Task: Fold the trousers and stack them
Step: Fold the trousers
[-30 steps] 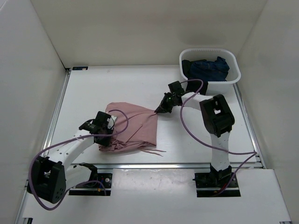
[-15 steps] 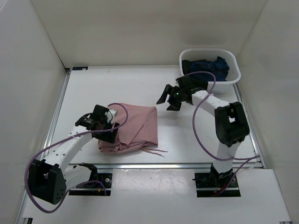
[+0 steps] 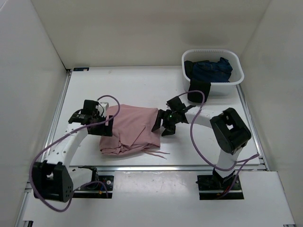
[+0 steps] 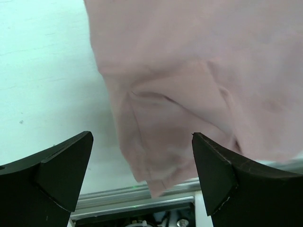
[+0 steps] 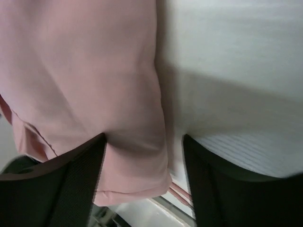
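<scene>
Trousers (image 3: pixel 135 127) folded, left jaws spread at left edge, right jaws spread at right edge

The pink trousers (image 5: pixel 80 71) fill the view from 12 o'clock round to 7 o'clock, and their straight edge runs down the middle. From 1 to 4 o'clock lies the white table (image 5: pixel 236 56), with a grey shadow along the cloth. The right gripper (image 5: pixel 144 142) stands wide open. One of its dark fingers (image 5: pixel 71 189) is over the fabric at 7 o'clock, the other is over bare table at 5 o'clock. Two thin pink cords (image 5: pixel 179 193) show at 6 o'clock.
</scene>
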